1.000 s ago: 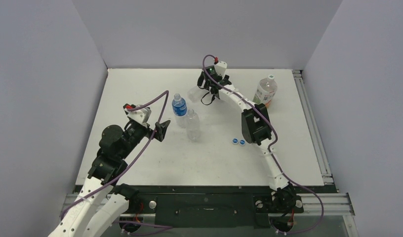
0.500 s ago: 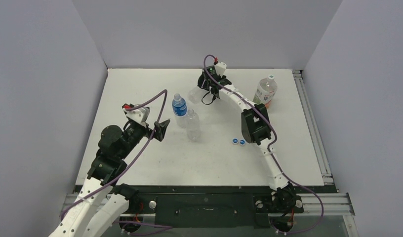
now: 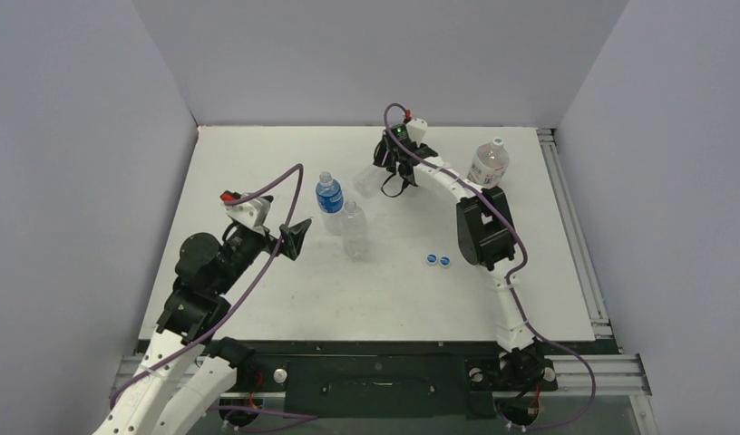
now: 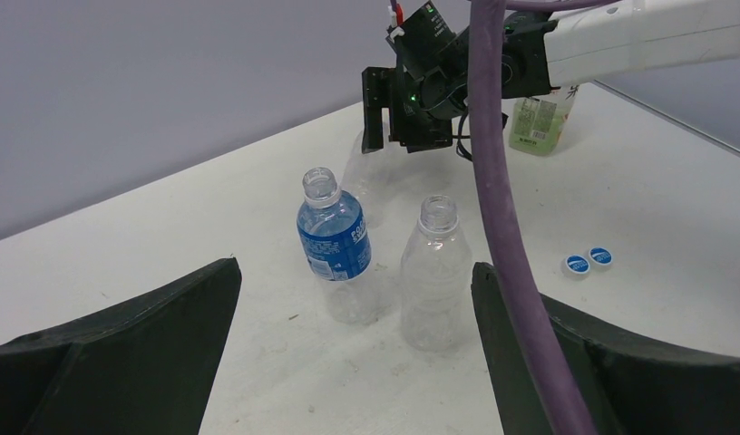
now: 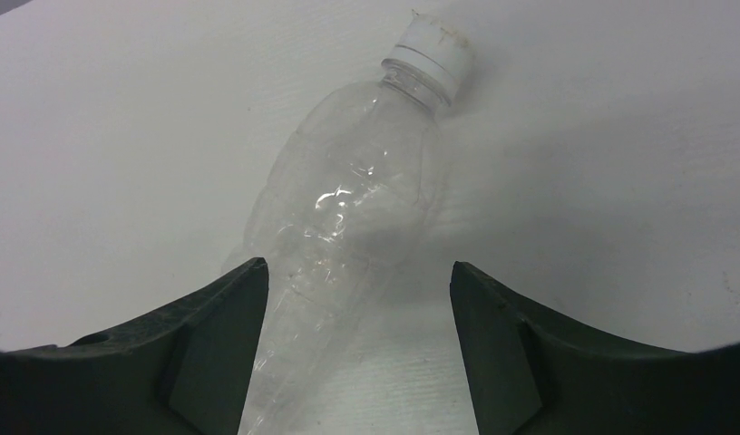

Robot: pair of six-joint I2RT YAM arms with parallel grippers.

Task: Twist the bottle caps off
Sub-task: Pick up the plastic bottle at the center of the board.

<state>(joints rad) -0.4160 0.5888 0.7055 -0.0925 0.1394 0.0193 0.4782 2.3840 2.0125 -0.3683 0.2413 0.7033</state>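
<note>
My right gripper (image 3: pixel 385 174) reaches to the far middle of the table, its jaws closed in around a plain clear bottle (image 5: pixel 348 208). That bottle is tilted, with a whitish cap (image 5: pixel 432 45) on and pointing away from the wrist. It presses on the left finger (image 5: pixel 217 326). A blue-labelled bottle (image 3: pixel 328 201) and a plain bottle (image 3: pixel 353 231) stand uncapped mid-table. Two blue bottle caps (image 3: pixel 438 261) lie side by side on the table. A capped, wider bottle (image 3: pixel 489 163) stands at the far right. My left gripper (image 4: pixel 353 344) is open and empty, short of the two uncapped bottles.
The white table (image 3: pixel 258 163) is walled on three sides. A purple cable (image 4: pixel 502 217) crosses the left wrist view in front of the right finger. The right arm's elbow (image 3: pixel 482 234) hangs over the table just right of the loose caps.
The right gripper's jaws narrowed around the tilted clear bottle, and gripper and bottle shifted a little to the right together. The left arm barely moved.
</note>
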